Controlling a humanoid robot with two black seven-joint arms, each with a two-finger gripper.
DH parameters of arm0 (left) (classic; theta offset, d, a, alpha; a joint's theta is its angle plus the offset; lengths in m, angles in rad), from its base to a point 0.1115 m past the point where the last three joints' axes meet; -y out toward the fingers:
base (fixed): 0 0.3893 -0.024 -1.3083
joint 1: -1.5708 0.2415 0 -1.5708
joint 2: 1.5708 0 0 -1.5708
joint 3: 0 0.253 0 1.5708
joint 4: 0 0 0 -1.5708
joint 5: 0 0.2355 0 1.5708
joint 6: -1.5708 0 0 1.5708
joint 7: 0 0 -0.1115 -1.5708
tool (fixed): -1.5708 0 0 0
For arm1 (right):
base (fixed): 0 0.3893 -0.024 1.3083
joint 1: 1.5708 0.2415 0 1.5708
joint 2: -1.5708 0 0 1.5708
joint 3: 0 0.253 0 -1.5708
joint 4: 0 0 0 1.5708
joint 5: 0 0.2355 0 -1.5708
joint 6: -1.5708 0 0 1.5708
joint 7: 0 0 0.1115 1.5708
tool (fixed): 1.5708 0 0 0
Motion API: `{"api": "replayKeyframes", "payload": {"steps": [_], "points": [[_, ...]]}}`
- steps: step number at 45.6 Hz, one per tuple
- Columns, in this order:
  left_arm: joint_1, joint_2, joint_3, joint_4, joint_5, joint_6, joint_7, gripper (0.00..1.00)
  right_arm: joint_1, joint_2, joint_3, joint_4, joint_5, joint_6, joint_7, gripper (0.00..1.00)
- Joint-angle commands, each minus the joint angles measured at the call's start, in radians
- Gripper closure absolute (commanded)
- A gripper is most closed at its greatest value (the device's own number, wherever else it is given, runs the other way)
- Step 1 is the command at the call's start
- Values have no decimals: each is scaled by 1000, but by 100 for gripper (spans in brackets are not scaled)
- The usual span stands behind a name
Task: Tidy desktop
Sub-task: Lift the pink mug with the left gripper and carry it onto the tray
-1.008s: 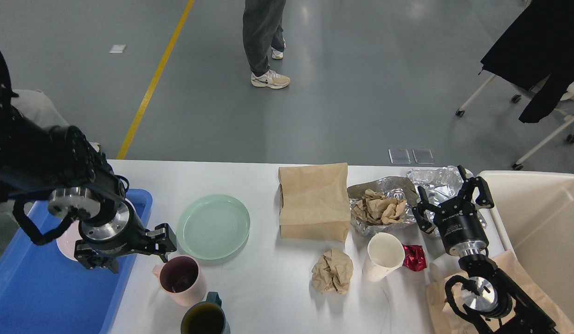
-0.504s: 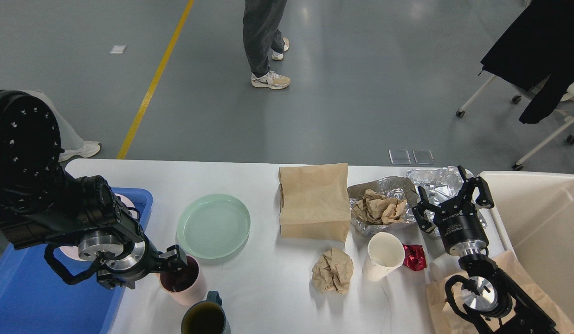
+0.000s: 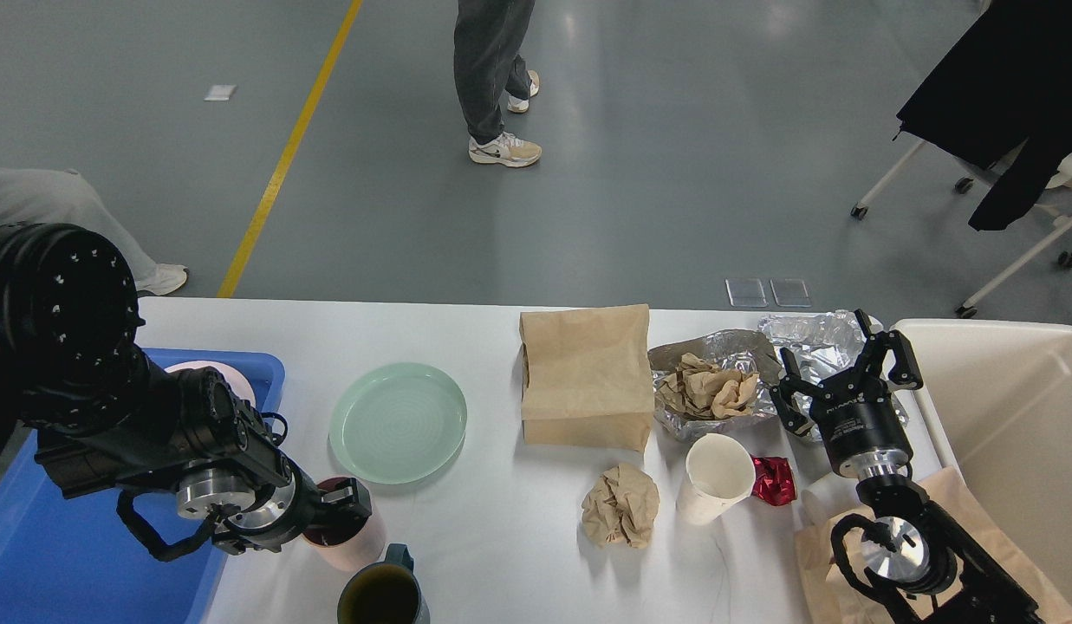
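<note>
The white desktop [image 3: 501,555] carries dishes on the left and rubbish on the right. My left gripper [image 3: 343,507] is down at the rim of a pink mug [image 3: 355,544] near the front left, covering most of it; its fingers are too dark to separate. A dark teal mug [image 3: 381,598] stands just in front, and a pale green plate [image 3: 398,422] lies behind. My right gripper [image 3: 841,368] hangs open, empty, over crumpled foil [image 3: 811,336]. Beside that foil, more foil holds a brown paper wad [image 3: 707,388].
A blue tray [image 3: 59,555] with a pink plate [image 3: 213,373] sits at the left edge, a cream bin [image 3: 1012,433] at the right. Mid-table are a brown paper bag [image 3: 586,377], a crumpled paper ball [image 3: 622,505], a white paper cup [image 3: 717,487] and a red wrapper [image 3: 775,481]. A person [image 3: 492,78] stands beyond the table.
My left arm has swung down and right from the tray's edge, bringing its gripper onto the pink mug's rim. The right arm and the rubbish have not moved.
</note>
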State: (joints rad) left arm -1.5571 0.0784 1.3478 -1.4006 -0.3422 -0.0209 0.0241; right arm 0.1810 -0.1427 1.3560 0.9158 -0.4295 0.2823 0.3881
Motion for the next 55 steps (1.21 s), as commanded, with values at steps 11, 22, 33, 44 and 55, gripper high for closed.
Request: {"api": "replayKeyframes", "payload": {"steps": [11,22,33,44,55], "points": [[9,6,-3,-3,0,18,14,69,0,0,0,0,0,0,0,0],[12,11,4,-3,0,15,13,100,0,0,0,0,0,0,0,0],[9,14,7,-6,0,16,11,100,0,0,0,0,0,0,0,0],[-9,27,14,-28,0,-2,10,100,0,0,0,0,0,0,0,0],[-234,113,91,-158,67,-88,17,100,0,0,0,0,0,0,0,0]]}}
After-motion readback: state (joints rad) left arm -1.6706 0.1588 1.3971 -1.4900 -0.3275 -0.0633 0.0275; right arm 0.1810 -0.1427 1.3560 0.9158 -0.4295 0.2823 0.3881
